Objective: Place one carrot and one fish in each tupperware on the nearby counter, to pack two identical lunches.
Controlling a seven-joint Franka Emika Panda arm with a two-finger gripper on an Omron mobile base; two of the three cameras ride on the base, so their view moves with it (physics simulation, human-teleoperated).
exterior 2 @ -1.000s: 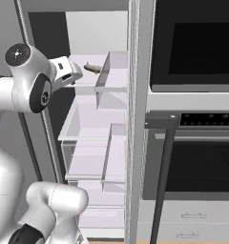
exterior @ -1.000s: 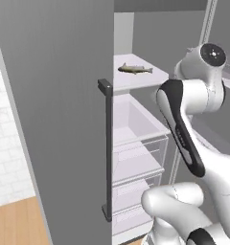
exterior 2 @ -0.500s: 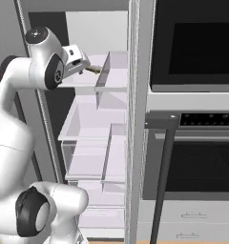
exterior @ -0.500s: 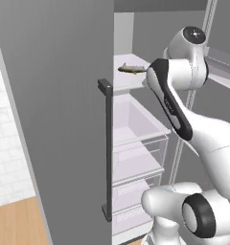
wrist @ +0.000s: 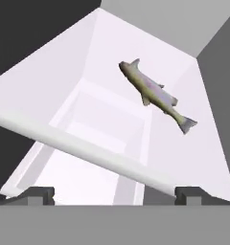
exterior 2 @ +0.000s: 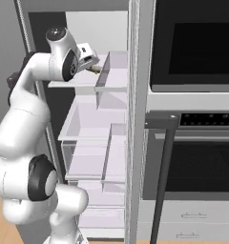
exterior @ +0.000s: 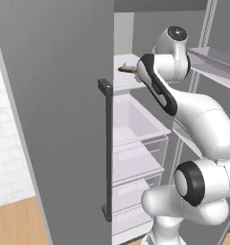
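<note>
A silvery-brown fish (wrist: 155, 94) lies on the white upper shelf (wrist: 78, 143) of the open fridge, a short way beyond my gripper (wrist: 116, 194). The gripper is open, with nothing between its two dark fingertips (wrist: 40, 194), and sits at the shelf's front edge. In the left base view the fish (exterior: 127, 70) pokes out from behind my forearm. In the right base view my hand (exterior 2: 87, 53) is level with that shelf, the fish (exterior 2: 94, 69) just past it. The carrot, the tupperware and the counter are out of view.
The open grey fridge door (exterior: 59, 119) with its dark vertical handle (exterior: 107, 148) stands close on the left. Clear drawers (exterior 2: 92, 128) and shelves lie below the fish. Door bins (exterior 2: 114, 71) hang right of the shelf. A black wall oven (exterior 2: 192, 47) stands further right.
My arm has swung up and forward into the fridge, bringing the hand level with the upper shelf and near the fish. The fish has not moved and the gripper stays open.
</note>
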